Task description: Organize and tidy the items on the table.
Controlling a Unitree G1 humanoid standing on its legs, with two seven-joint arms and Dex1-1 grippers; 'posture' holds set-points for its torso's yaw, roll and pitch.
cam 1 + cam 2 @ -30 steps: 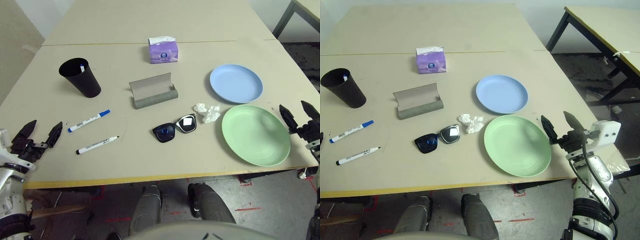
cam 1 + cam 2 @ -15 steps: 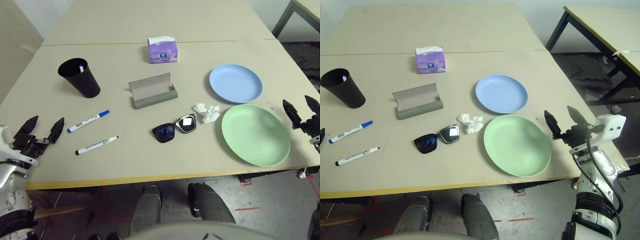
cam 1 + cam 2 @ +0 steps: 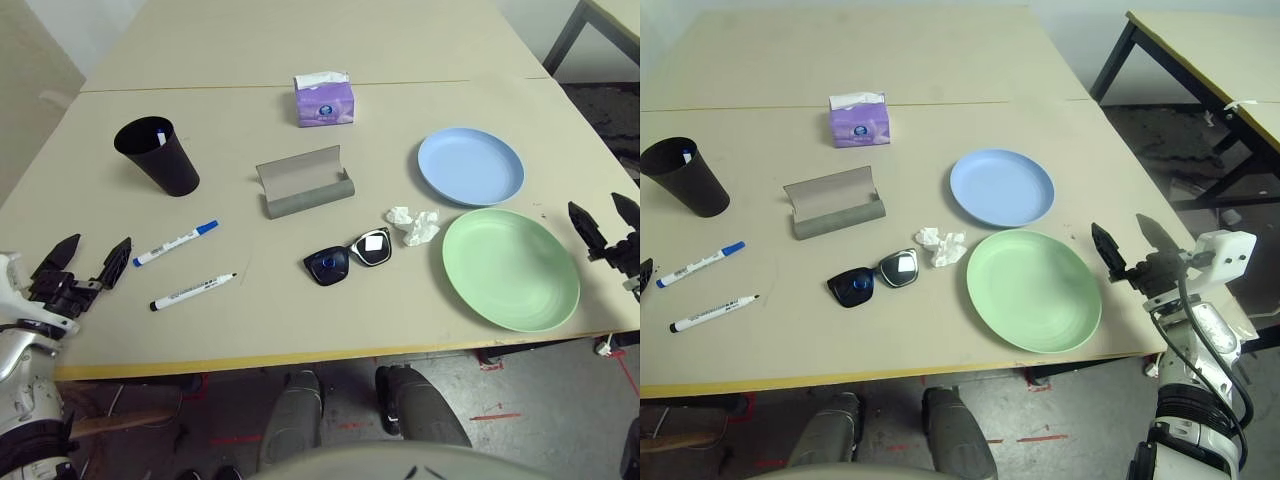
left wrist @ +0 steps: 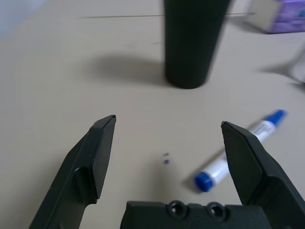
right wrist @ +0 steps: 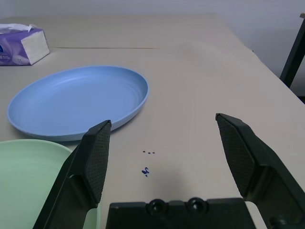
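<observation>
Fingers spread wide on both grippers, nothing held. Left gripper point(image 3: 80, 265) low at desk's point(image 3: 300, 320) left-front corner, aimed twd blue-cap marker point(image 3: 176, 242) and black cup point(image 3: 157, 155) — prob. lined up for marker pickup. Right gripper point(image 3: 1133, 245) near right edge, just beside green plate point(image 3: 1033, 290), blue plate point(image 3: 1001, 187) beyond. One marker already in cup; black-cap marker point(image 3: 193, 291), sunglasses point(image 3: 348, 257), tissue point(image 3: 415, 225) loose mid-desk; glasses case point(image 3: 305, 182) lying open, ready for sunglasses; tissue box point(image 3: 324, 98) at back by seam.
</observation>
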